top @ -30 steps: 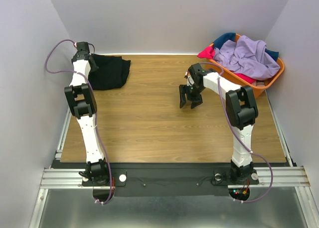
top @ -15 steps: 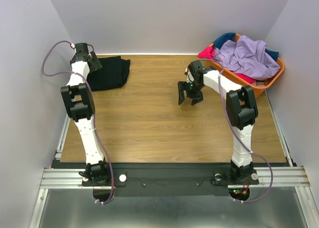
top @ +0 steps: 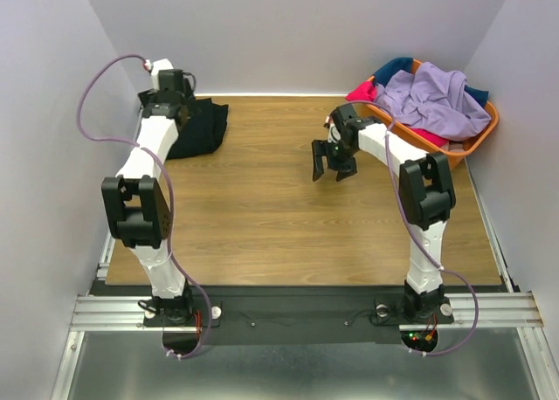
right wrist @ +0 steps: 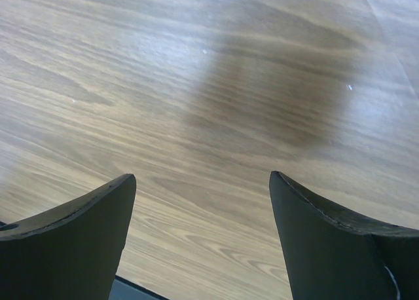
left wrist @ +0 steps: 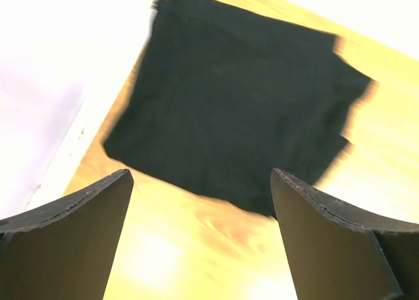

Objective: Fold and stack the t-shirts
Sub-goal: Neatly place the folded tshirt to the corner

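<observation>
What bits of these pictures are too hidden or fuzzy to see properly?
1. Top view: the left arm covers the left edge of the black t-shirt.
2. Left wrist view: that shirt is blurred, so no logo or label shows.
3. Top view: the lavender t-shirt lies over the others in the orange basket, so they cannot be counted.
4. Right wrist view: only the wooden table; no shirts.

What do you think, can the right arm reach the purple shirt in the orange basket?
Probably yes. The right gripper is open and empty, hovering just beside the basket. The purple shirt lies on top there, with nothing covering it.
</observation>
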